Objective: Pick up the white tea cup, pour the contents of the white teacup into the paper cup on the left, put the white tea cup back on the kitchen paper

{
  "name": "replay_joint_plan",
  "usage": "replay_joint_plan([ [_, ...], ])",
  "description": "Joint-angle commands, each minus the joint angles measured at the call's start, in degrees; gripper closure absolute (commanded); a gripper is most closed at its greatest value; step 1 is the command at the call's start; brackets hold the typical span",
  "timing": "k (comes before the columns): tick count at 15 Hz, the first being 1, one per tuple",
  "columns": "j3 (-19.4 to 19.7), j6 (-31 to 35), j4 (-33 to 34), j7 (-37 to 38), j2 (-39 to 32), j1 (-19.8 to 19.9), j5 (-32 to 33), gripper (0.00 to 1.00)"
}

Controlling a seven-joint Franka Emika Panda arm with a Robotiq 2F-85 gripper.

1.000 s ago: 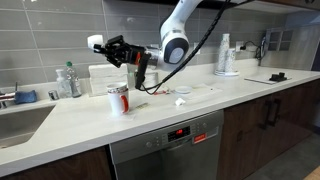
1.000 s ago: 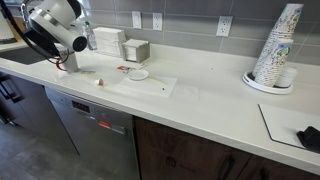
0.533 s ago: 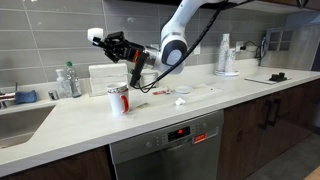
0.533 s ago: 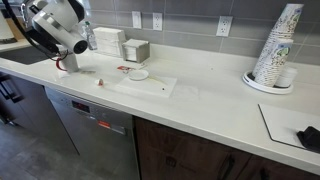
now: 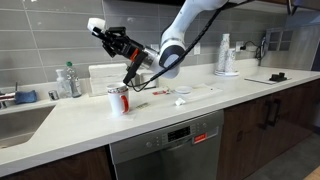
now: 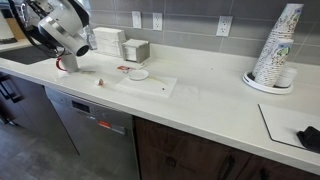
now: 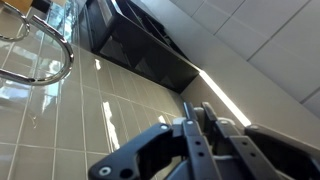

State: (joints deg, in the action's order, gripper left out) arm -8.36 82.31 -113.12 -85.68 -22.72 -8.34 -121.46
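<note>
In an exterior view my gripper (image 5: 103, 31) is raised high and tilted, well above and left of the white paper cup with red on it. It is shut on a small white tea cup (image 5: 96, 24). The kitchen paper (image 5: 190, 92) lies flat on the counter to the right, and it also shows in the other exterior view (image 6: 150, 85) with a small white dish (image 6: 138, 73) on it. There the arm hides only the top of the paper cup. The wrist view shows the fingers (image 7: 200, 125) close together against wall tiles; the tea cup does not show there.
A tall stack of white cups (image 5: 224, 55) (image 6: 278, 50) stands far along the counter. A white box (image 6: 108, 42) stands by the wall. A bottle (image 5: 68, 80) and a sink (image 5: 20, 120) are beside the paper cup. A black item (image 5: 272, 77) lies at the far end.
My gripper with the tea cup has risen and tilted upward, away from the paper cup. Nothing on the counter has moved.
</note>
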Motion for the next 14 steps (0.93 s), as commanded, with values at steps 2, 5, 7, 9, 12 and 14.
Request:
replay_joint_plan([
  [2,0.87,0.18,2.40,1.69,-2.18,-1.43,0.50,0.97],
  [5,0.98,0.42,2.62,2.31,-2.48,-1.65,0.51,0.97],
  [7,1.10,0.83,2.88,2.83,-2.55,-1.80,0.85,0.97],
  [9,1.24,0.95,3.04,3.23,-2.47,-1.82,1.13,0.97],
  [12,1.36,-0.23,2.87,3.33,-2.26,-1.50,1.18,0.97],
  [14,2.12,2.29,2.63,5.85,-1.39,-2.03,3.82,0.97],
])
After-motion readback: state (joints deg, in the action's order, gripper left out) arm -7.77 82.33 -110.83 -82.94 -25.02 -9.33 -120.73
